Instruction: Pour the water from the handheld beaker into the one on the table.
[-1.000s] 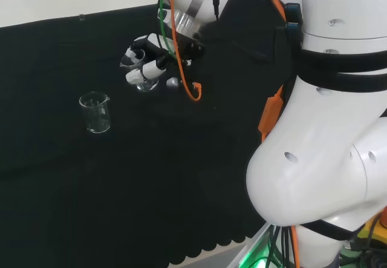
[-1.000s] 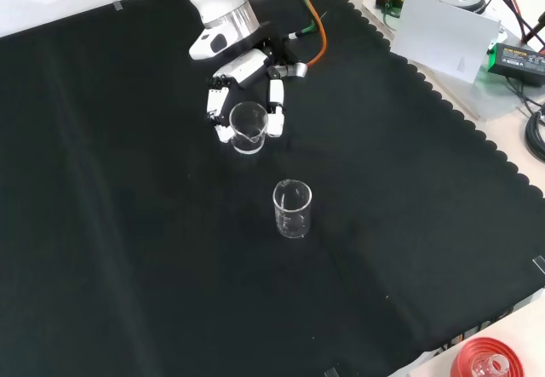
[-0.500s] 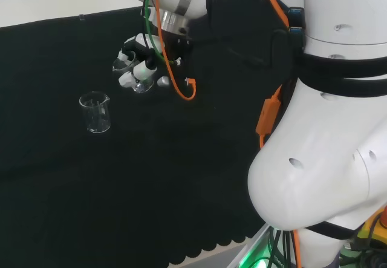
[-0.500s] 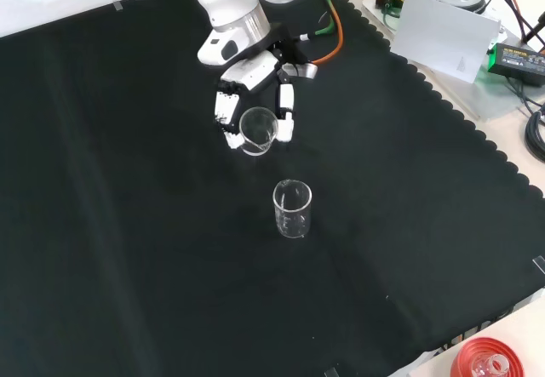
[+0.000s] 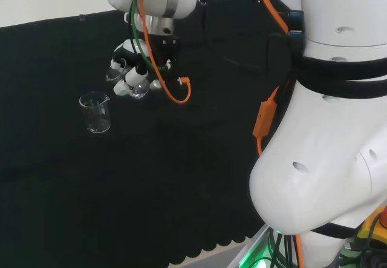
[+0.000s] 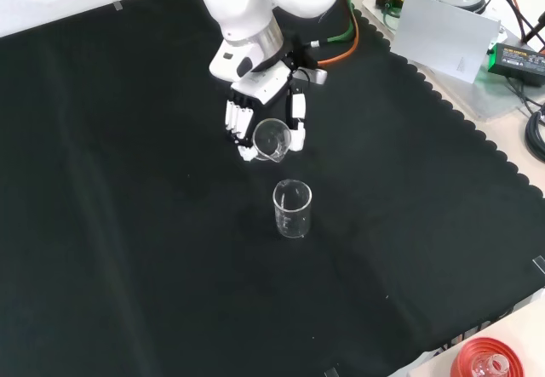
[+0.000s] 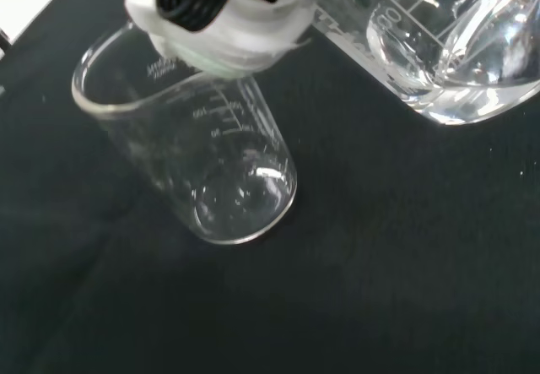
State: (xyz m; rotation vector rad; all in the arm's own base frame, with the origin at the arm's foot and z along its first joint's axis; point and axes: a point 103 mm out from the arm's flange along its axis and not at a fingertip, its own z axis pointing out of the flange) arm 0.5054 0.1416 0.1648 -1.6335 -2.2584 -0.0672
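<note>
Fingers [image 6: 235, 118] of the hand [image 6: 260, 96] are curled around a tilted glass beaker [image 6: 270, 138]; an upright beaker [image 6: 292, 209] stands apart, just below it in the front view.

black cloth [image 6: 128, 224]; clear glass beakers [image 6: 292, 209]; black-and-white robot hand [image 6: 255, 113]; orange cable [image 5: 175, 92].

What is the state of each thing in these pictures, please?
hand: fingers curled round the held beaker, above the cloth.
held beaker: tilted, off the cloth, with water in it.
table beaker: upright on the cloth, looks empty, not touched.
black cloth: flat.
</note>
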